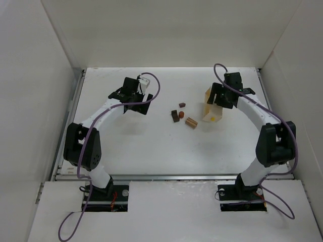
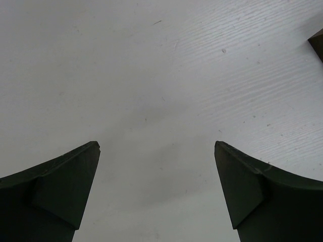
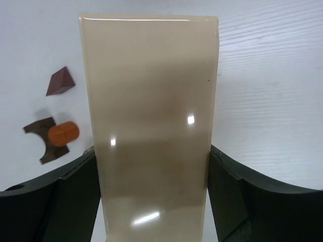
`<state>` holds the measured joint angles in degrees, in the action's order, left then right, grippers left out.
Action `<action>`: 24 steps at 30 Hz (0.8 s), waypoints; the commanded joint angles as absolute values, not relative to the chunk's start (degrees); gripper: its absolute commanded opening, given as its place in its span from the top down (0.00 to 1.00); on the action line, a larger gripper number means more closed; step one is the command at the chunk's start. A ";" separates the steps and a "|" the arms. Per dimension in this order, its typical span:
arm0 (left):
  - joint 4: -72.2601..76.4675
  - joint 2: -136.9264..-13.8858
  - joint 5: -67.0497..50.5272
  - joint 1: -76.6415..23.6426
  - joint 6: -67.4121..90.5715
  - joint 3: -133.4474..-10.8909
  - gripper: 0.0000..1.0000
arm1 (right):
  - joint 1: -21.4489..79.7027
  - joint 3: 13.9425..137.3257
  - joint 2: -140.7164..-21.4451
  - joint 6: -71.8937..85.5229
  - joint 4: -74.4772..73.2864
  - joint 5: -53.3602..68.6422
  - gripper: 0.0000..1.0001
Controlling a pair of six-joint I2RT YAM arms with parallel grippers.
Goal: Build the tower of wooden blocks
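Observation:
Several small wooden blocks lie loose near the table's middle, not stacked. They are a dark brown arch block (image 1: 175, 116), an orange cylinder (image 1: 180, 114) touching it, a reddish-brown wedge (image 1: 182, 105) and a tan block (image 1: 191, 122). The right wrist view shows the arch (image 3: 43, 143), the cylinder (image 3: 64, 133) and the wedge (image 3: 60, 81) to the left of the gripper. My right gripper (image 1: 218, 101) (image 3: 151, 156) is shut on a pale cream box (image 1: 212, 110) (image 3: 151, 101), held tilted. My left gripper (image 1: 139, 101) (image 2: 156, 146) is open and empty over bare table, left of the blocks.
White walls enclose the white table (image 1: 151, 146) on three sides. A small yellow piece (image 1: 212, 119) shows at the lower end of the cream box. A dark block corner (image 2: 318, 43) pokes in at the right edge of the left wrist view.

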<state>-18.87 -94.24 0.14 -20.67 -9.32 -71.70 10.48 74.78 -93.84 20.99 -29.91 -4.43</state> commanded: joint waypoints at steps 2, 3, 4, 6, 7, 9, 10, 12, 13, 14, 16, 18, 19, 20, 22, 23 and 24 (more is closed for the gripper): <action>-20.39 -90.80 1.05 -20.92 -10.28 -72.86 0.05 | 8.79 73.92 -96.76 16.62 -23.03 20.82 0.97; -20.39 -90.79 1.05 -20.92 -10.28 -72.86 0.05 | 8.18 73.39 -96.77 16.61 -22.24 24.40 0.97; -21.00 -90.79 1.05 -20.92 -10.28 -73.47 0.05 | 6.78 72.69 -97.55 16.61 -21.71 26.52 0.93; -21.01 -90.79 1.05 -20.92 -10.28 -73.48 0.05 | 5.54 71.90 -98.09 16.61 -19.96 31.09 0.90; -21.53 -90.79 1.05 -20.92 -10.28 -73.48 0.05 | 4.41 70.85 -98.09 16.61 -19.43 32.07 0.83; -21.53 -90.79 1.05 -20.92 -10.81 -73.48 0.05 | 3.17 70.14 -99.57 17.13 -18.63 33.48 0.66; -22.06 -90.27 1.05 -20.92 -10.81 -74.00 0.05 | 2.47 70.14 -100.19 17.14 -18.63 34.10 0.60; -22.06 -90.26 1.05 -20.92 -10.81 -74.00 0.05 | 0.62 69.53 -101.77 17.14 -18.63 35.06 0.49; -22.06 -90.26 1.05 -20.92 -10.81 -74.00 0.05 | 0.09 69.52 -102.30 17.14 -18.63 36.11 0.46; -22.06 -90.26 1.05 -20.92 -10.81 -74.00 0.05 | -0.96 68.83 -102.83 17.14 -18.63 36.82 0.37; -22.06 -90.26 1.05 -20.92 -10.81 -74.00 0.05 | -1.66 68.82 -104.14 17.75 -18.63 37.70 0.27; -22.58 -90.26 0.53 -20.92 -10.81 -74.00 0.05 | -1.67 68.82 -104.15 17.75 -19.33 38.32 0.18; -22.59 -90.26 0.53 -20.92 -10.81 -74.00 0.05 | -1.67 68.82 -104.15 18.28 -20.03 37.36 0.16; -22.59 -90.26 0.53 -20.92 -10.81 -74.00 0.05 | -1.67 68.82 -103.63 18.28 -20.04 35.87 0.13; -22.59 -90.26 0.53 -20.92 -10.81 -74.00 0.05 | -2.20 68.82 -102.84 18.28 -21.18 33.94 0.04; -22.59 -90.26 0.53 -20.92 -10.81 -74.00 0.05 | -2.81 68.82 -102.31 18.89 -21.18 32.88 0.01; -22.59 -90.26 0.53 -20.92 -10.81 -74.00 0.05 | -3.33 68.82 -101.43 18.90 -21.96 30.61 0.01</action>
<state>-21.71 -92.90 0.62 -20.67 -10.31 -71.75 -2.26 68.42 -104.40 18.55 -22.24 33.32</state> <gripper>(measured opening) 0.959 0.985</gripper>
